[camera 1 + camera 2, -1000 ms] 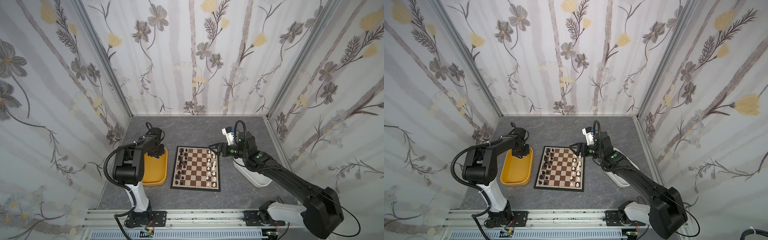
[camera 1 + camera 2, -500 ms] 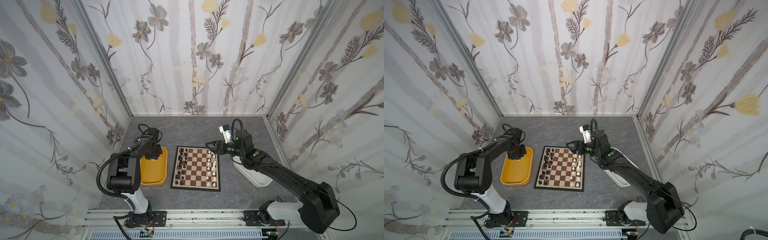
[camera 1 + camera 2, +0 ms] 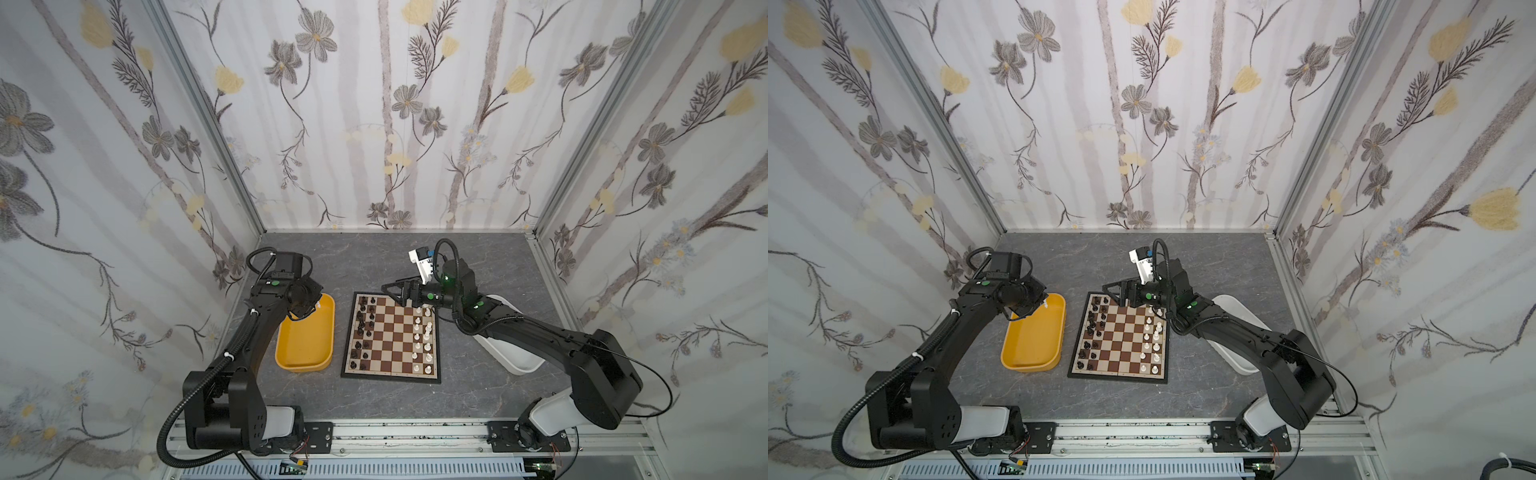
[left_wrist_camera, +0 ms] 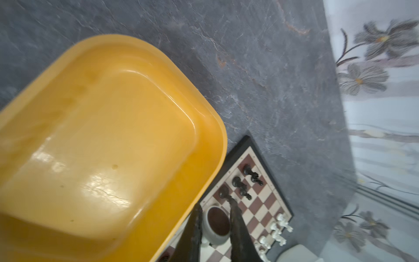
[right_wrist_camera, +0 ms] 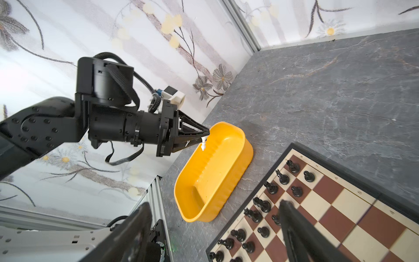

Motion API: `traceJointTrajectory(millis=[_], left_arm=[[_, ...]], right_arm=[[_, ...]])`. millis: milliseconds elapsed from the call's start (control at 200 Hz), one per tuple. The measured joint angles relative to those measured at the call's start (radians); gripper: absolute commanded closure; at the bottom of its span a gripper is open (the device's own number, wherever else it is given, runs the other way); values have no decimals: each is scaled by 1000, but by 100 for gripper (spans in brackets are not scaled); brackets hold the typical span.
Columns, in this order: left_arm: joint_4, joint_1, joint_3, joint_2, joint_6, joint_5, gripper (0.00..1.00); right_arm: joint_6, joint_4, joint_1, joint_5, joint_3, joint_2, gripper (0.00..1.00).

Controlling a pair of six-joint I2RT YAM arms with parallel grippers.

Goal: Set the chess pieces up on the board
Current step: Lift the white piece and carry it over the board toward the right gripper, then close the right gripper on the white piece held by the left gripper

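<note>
The board [image 3: 392, 332] [image 3: 1121, 332] lies in the middle of the grey table. Black chess pieces [image 3: 363, 328] fill its left two columns and white ones [image 3: 424, 336] stand along its right side. My left gripper [image 3: 313, 306] [image 4: 215, 211] hangs over the far end of the yellow tub, shut on a white chess piece [image 5: 203, 145] whose brown felt base [image 4: 217, 222] faces the left wrist camera. My right gripper [image 3: 392, 291] [image 5: 215, 226] hovers over the board's far left corner, open, with nothing between its fingers [image 5: 294, 226].
A yellow tub [image 3: 305, 345] [image 5: 215, 172] sits left of the board, with nothing visible inside. A white tub [image 3: 513, 359] lies to the right, partly under my right arm. Flowered walls close in the table on three sides.
My right gripper has moved left along the board's far edge and opened wider. The left arm has swung its elbow outward while keeping the white piece over the tub's far end.
</note>
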Motion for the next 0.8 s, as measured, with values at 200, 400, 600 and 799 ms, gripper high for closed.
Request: traceJointTrajectory(millis=[200,400,600,799], left_arm=[[273,-147,-63,-77,-340,31,86],[534,-269,-116,-60,-540,-15,84],[632,-292,-119,-99,-579,-57,83],[656,-291,-120,-121,-580,-80,83]], right_arm=[[189,344,23,2,38,199,15],[412,610,35,-17,102,359,27],[492,699,35,-25,85,357,30],[551,740,32,-27,85,382,39]])
